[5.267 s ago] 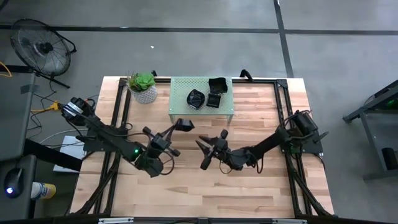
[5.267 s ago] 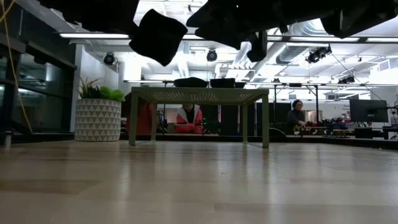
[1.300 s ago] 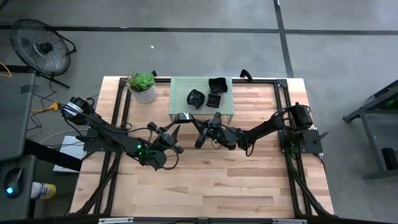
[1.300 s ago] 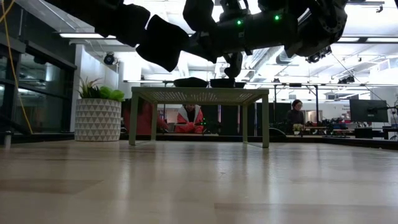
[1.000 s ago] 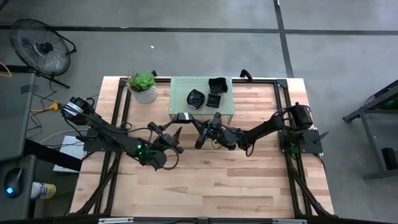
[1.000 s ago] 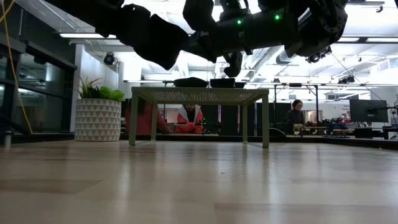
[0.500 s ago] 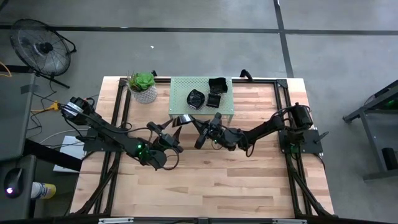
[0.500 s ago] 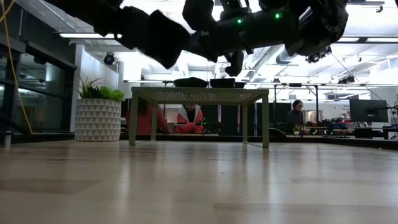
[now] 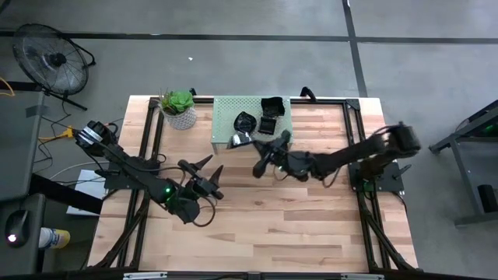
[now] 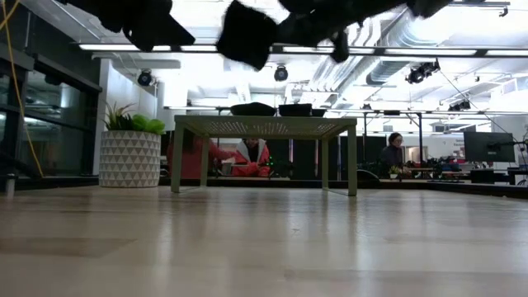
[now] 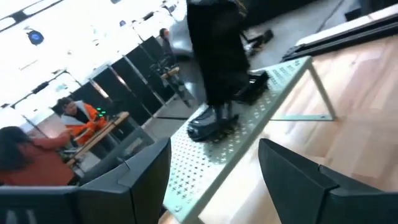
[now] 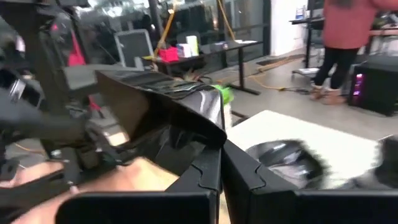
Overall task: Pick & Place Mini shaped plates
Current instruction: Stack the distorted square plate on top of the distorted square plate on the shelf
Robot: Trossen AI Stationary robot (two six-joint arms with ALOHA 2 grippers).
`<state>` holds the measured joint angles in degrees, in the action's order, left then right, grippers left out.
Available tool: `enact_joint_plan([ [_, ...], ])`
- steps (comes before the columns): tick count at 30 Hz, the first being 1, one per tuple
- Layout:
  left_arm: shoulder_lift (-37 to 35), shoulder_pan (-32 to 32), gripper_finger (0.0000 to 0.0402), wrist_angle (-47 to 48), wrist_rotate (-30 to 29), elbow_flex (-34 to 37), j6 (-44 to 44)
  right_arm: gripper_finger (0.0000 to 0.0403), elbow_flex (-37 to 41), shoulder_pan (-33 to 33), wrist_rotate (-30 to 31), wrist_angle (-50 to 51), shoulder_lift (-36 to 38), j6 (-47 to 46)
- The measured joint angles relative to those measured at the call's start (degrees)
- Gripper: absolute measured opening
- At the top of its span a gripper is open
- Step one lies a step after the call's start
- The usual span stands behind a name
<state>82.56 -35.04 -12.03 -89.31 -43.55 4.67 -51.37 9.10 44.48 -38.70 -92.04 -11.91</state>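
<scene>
A glossy black mini plate (image 12: 163,118) hangs in the air just off the near left corner of the pale green perforated rack (image 9: 251,93), with my right gripper (image 9: 257,146) shut on it. The low view shows it high above the table (image 10: 247,33). Three more black plates, a rounded one (image 9: 245,122) and two square ones (image 9: 271,109), rest on the rack's top. My left gripper (image 9: 212,164) stands open and holds nothing, a little to the near left of the held plate; its wide-apart fingers (image 11: 143,174) frame the rack (image 11: 249,124). My right gripper pinches the plate's rim (image 12: 211,140) between its two fingers (image 12: 205,171), which come at it roughly level from the table's right side. The plate is lifted clear of table and rack and sits tilted, its glossy face (image 9: 240,138) turned partly up.
A green plant in a white patterned pot (image 9: 180,109) stands at the far left beside the rack. Bare wooden tabletop (image 9: 257,225) spreads toward the near edge. People sit and stand in the room beyond the table (image 10: 247,157).
My left gripper has let go of the plate. My right gripper, still shut on the plate, has carried it toward the far side, up to the rack's near left corner, and the right arm's elbow has swung toward the right.
</scene>
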Motion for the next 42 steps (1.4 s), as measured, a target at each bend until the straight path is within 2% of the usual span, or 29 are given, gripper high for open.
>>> enact_joint_plan([
  [4,-0.7,0.45,0.0237,5.57,6.21,0.0,-6.45,0.0,0.0,-2.32,-0.26,13.39,10.71,0.19],
  [7,-0.97,1.81,0.0237,10.36,10.41,-0.03,-12.17,0.0,0.0,-5.11,-2.76,22.24,18.6,-0.17],
  [13,-4.6,3.17,0.0237,24.57,13.58,0.13,-24.99,0.0,0.0,-13.04,-8.33,35.54,30.6,-2.19],
  [17,-7.84,2.94,0.0237,38.45,11.99,0.14,-37.14,0.0,-2.69,-19.58,-15.39,45.55,33.8,-5.48],
  [22,-11.57,1.46,0.0237,54.64,11.15,0.11,-52.83,0.0,-11.94,-26.49,-23.01,58.56,30.28,-5.82],
  [27,-13.93,-1.56,0.0237,59.57,11.22,0.13,-57.37,0.0,-23.87,-33.65,-32.32,70.64,23.62,-5.91],
  [33,-14.6,-5.85,0.0237,59.63,12.07,0.15,-57.49,0.0,-38.03,-40.97,-44.82,82.91,12.86,-5.84],
  [35,-14.49,-7.12,0.0237,58.81,13.21,0.15,-57.49,0.0,-42.23,-42.57,-47.07,85.87,9.03,-5.42],
  [39,-14.47,-10.21,0.0237,53.26,18.26,0.15,-56.04,0.0,-49.7,-45.48,-51.2,91.24,1.58,-4.05],
  [42,-14.47,-12.43,0.0237,44.6,23.73,0.15,-49.36,0.0,-54.57,-47.42,-54.94,96.33,-3.15,-3.01],
])
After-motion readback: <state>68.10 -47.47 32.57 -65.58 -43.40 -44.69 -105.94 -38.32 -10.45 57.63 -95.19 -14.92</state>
